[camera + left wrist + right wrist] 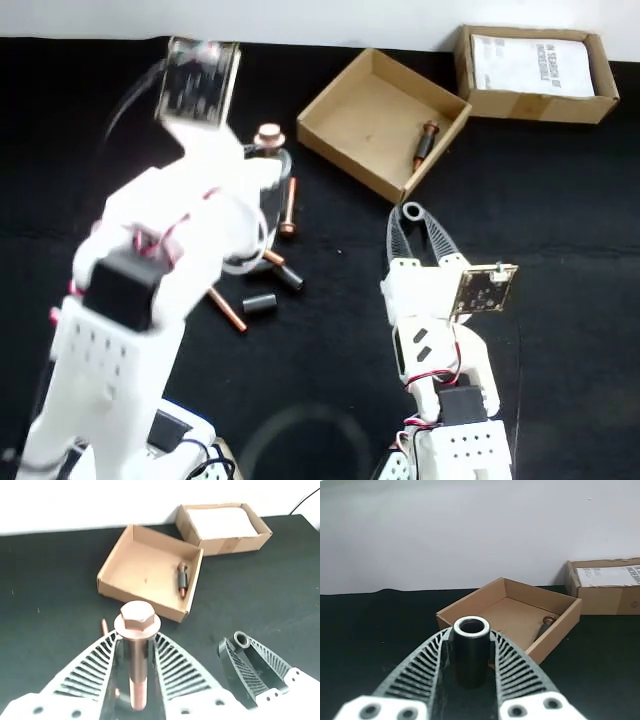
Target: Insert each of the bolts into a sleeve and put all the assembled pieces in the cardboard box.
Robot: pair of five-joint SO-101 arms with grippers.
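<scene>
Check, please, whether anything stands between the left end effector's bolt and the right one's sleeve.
Nothing visible does: bare table separates the bolt from the sleeve; the cardboard box lies beyond them.

Left white ribbed-finger gripper (136,638) clamped on copper hex-head bolt (136,622); right white ribbed-finger gripper (470,635) clamped on black cylindrical sleeve (470,656).

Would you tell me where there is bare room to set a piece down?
Bare table lies right of the right gripper, below the paper-filled box, and in front between the two arm bases. The cardboard box floor is free apart from one assembled piece. It is crowded beside the left arm, where loose bolts and sleeves lie.
</scene>
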